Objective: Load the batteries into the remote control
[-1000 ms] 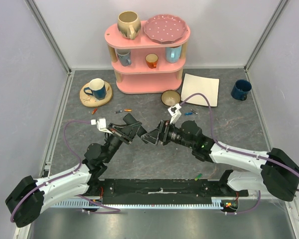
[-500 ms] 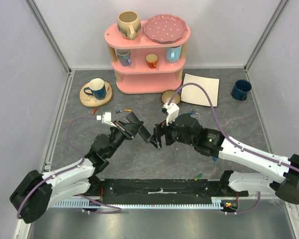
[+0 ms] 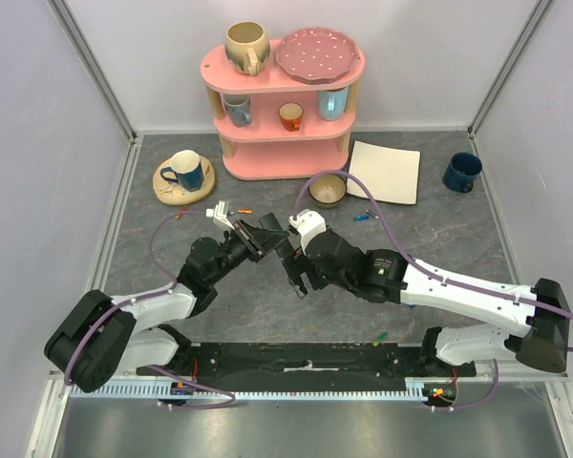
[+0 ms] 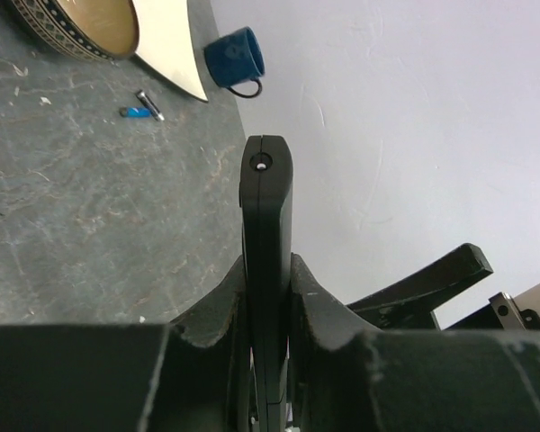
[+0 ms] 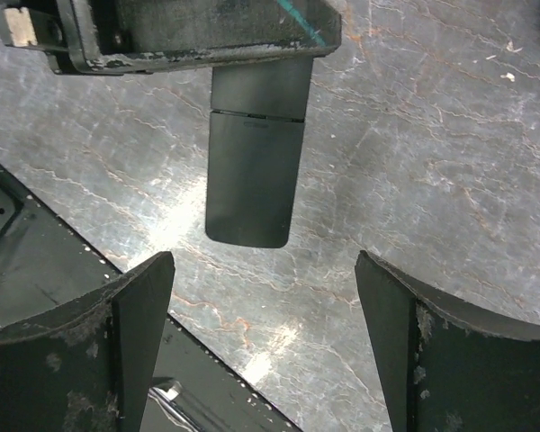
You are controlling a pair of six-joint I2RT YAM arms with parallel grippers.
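Right wrist shows remote control broadside; left, edge-on.

Grey table; shelf, bowl, mug, batteries

right pincer turned, remote carried back

The remote control shows only its thin edge in the left wrist view, its lower end buried between the fingers of the left gripper. From the right wrist, that gripper covers its top end. The right gripper runs off the bottom edge. From above, the batteries are mere specks
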